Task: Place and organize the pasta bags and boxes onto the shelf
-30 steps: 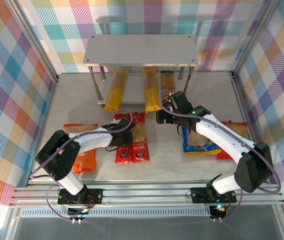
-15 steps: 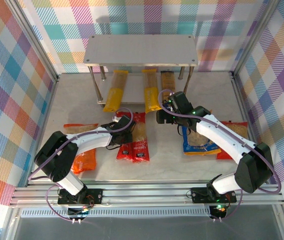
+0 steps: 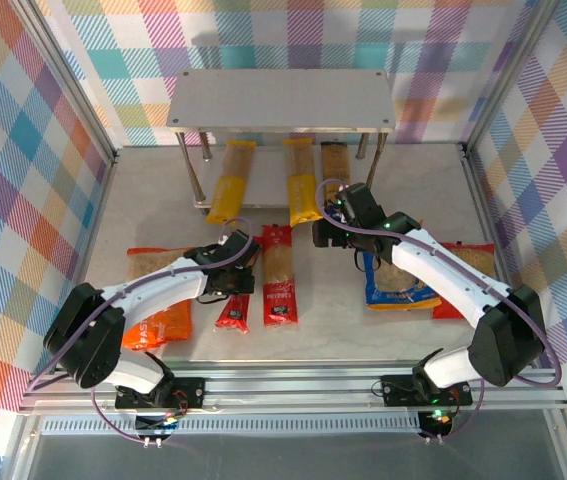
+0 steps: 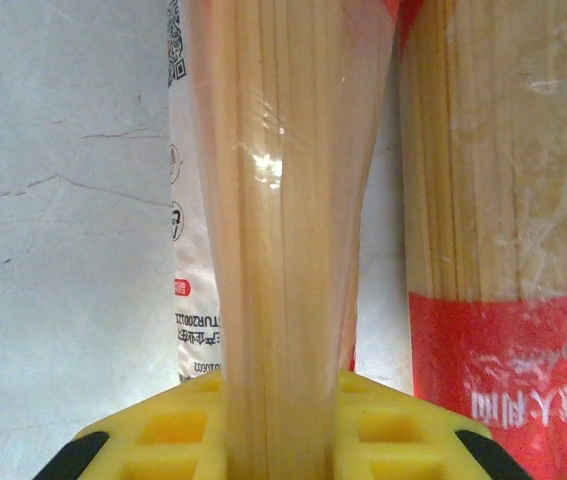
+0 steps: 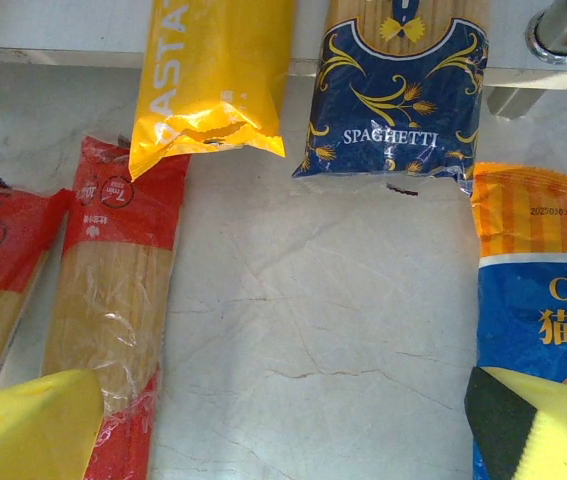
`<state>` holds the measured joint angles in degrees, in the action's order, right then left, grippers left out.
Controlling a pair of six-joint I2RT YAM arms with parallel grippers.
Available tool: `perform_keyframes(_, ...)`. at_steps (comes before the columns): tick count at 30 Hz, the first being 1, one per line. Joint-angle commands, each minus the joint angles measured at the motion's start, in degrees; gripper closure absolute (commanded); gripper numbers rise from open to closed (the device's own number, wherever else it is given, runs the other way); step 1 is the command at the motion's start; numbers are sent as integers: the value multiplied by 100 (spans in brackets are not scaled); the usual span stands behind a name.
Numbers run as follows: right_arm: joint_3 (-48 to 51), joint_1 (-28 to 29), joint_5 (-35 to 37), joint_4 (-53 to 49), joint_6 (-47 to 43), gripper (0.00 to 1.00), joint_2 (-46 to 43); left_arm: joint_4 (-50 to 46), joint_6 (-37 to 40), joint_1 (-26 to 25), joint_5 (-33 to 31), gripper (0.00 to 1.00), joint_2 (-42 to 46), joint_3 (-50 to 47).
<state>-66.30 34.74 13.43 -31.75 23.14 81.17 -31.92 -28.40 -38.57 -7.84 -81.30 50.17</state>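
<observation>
Between the yellow pads (image 4: 163,440) of my left pincer (image 4: 281,425), one red spaghetti pack (image 4: 283,180) is clamped, running lengthwise away from the wrist. Its twin (image 4: 503,200) lies just beside it on the right. Beneath is the pale veined table (image 4: 63,250); the grey shelf (image 3: 281,100) stands well beyond, with plaid walls (image 3: 23,150) around.

Pastel plaid is seen on enclosure walls (image 3: 23,160), pale grey on the flat two-tier board shelf (image 3: 281,100). Dark blue flat spaghetti pack (image 5: 395,90) is printed w/ gold scrolls; long red-ended clear-film spaghetti pack (image 4: 283,250) is labelled in white.
</observation>
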Motion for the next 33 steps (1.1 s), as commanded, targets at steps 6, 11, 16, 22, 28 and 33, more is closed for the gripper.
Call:
perform_keyframes(6,-47,-11,116,27,-49,6,-190,-312,249,182,83,100,787,615)
perform_keyframes(11,-60,-11,116,36,-52,6,-204,-192,313,328,143,100,1036,828)
perform_keyframes(16,-32,-13,90,28,-20,6,-205,288,486,551,368,100,763,1169)
perform_keyframes(22,-14,-11,115,-17,-17,6,-268,728,820,720,526,100,-5,1919)
perform_keyframes(28,-36,-11,141,-81,-19,6,-303,932,1332,955,300,100,-1007,2941)
perform_keyframes(33,-43,-11,208,-123,-50,6,-321,925,1612,1163,185,100,-1840,3836)
